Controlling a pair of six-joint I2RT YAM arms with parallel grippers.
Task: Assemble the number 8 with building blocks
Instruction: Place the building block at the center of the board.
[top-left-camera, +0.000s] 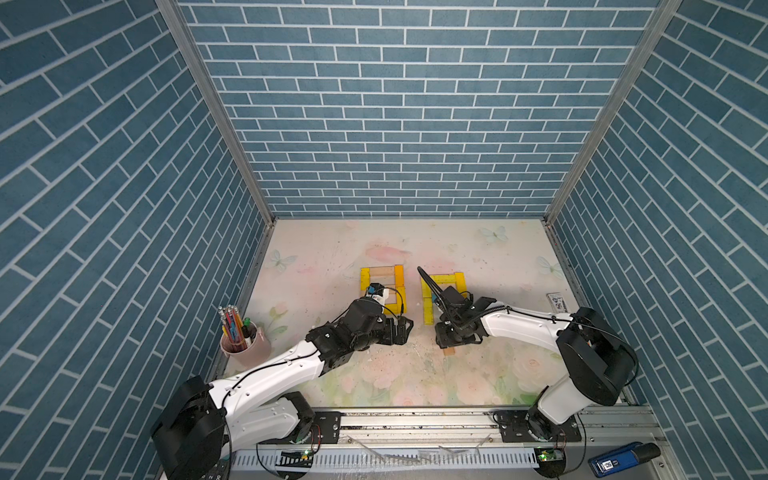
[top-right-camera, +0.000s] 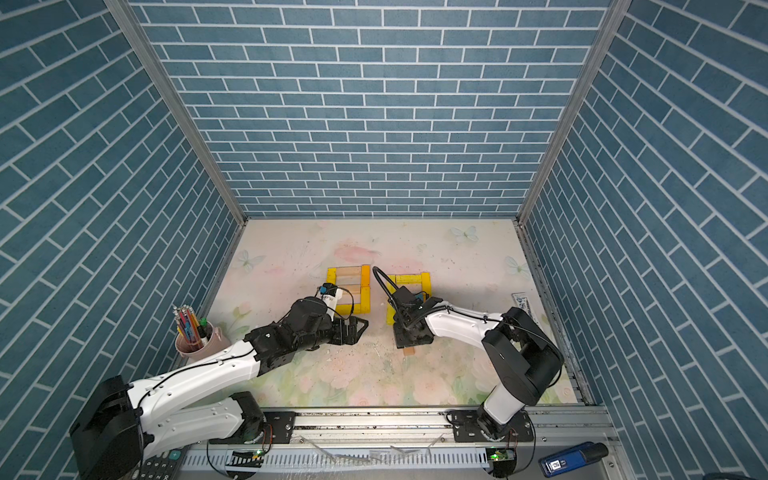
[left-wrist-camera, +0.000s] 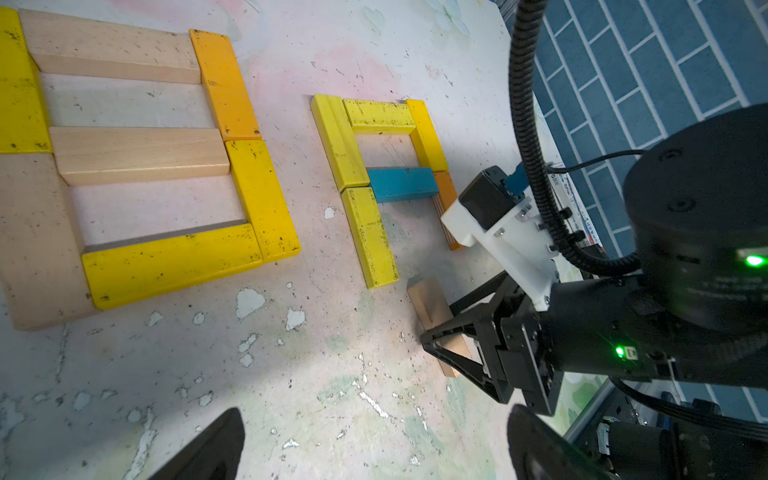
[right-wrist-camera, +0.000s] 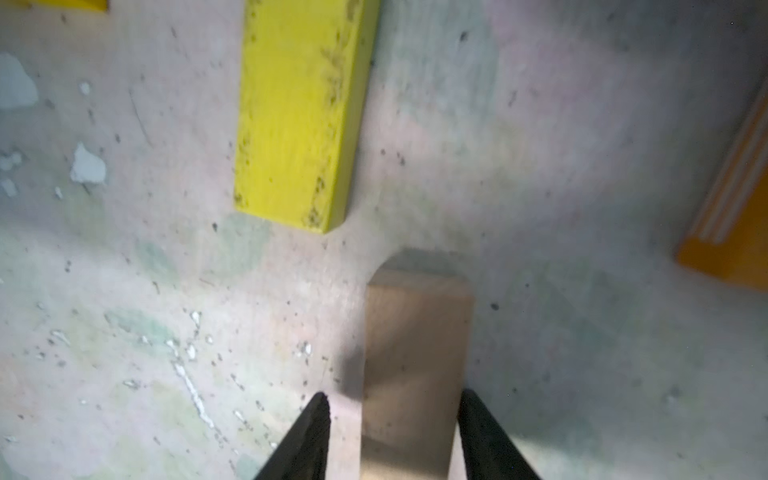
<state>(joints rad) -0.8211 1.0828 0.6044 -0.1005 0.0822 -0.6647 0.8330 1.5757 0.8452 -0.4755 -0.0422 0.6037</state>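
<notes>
Currently I'm holding the left gripper (left-wrist-camera: 374, 415) spread wide and carrying nothing. It is hovering well above the tabletop toward the front, just short of the finished eight (left-wrist-camera: 172, 266), so it is not crowding those seven blocks.

Moving right, the second eight (left-wrist-camera: 338, 141) is lying near the middle of the tabletop, just beside the finished one. It is lacking only its bottom bar. Two yellow blocks are making one side and a yellow one the top, a blue block (left-wrist-camera: 401, 183) is serving as the crossbar, and yellow and orange are making the other side.

Further right and nearer the front edge, I'm hovering the right gripper (right-wrist-camera: 392, 399) low over the loose tan block (right-wrist-camera: 417, 332). Its jaws are parted a little and straddling the block's narrow width. One finger is showing a gap to the wood, so I'm judging the block to be lying free on the tabletop, not clamped. It is pointing end-on at the open bottom, so I'm expecting it needs turning crosswise to close the figure.
</notes>
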